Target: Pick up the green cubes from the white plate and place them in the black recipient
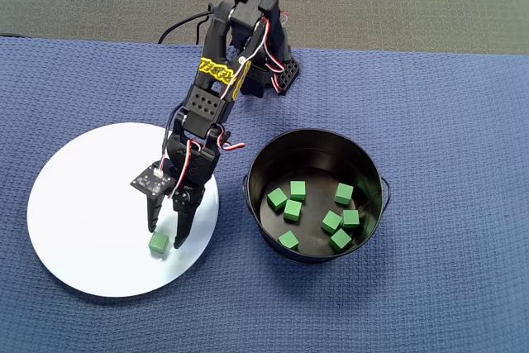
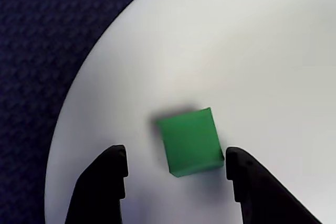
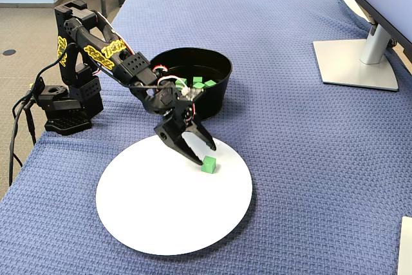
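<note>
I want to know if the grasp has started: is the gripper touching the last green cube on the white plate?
Cannot tell. In the wrist view the open gripper straddles the green cube; the left finger is clearly apart, the right finger meets the cube's corner.

Bare white plate (image 1: 83,212) surrounds the lone cube (image 1: 159,243); black pot (image 1: 374,163) stands apart.

A matte green cube (image 2: 189,141) is lying on the smooth white plate (image 1: 74,229); the glossy black pot (image 1: 364,163) is sitting on rough woven blue cloth (image 3: 309,159).

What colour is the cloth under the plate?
Dark blue cloth with a woven texture, clearest in the fixed view.
</note>
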Action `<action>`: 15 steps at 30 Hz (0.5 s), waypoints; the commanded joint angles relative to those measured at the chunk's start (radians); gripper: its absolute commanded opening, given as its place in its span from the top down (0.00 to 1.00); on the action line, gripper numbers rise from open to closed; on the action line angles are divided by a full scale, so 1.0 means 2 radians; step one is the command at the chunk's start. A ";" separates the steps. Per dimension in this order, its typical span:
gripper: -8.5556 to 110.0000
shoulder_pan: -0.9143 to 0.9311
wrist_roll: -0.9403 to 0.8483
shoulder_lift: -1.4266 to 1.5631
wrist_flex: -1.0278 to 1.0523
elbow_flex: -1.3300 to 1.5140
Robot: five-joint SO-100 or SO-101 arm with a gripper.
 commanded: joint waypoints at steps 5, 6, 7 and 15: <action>0.80 -0.002 -0.005 -0.013 -0.025 -0.033; 0.80 -0.002 -0.005 -0.015 -0.025 -0.034; 0.80 -0.002 -0.005 -0.018 -0.025 -0.035; 0.82 0.001 -0.005 -0.027 -0.029 -0.041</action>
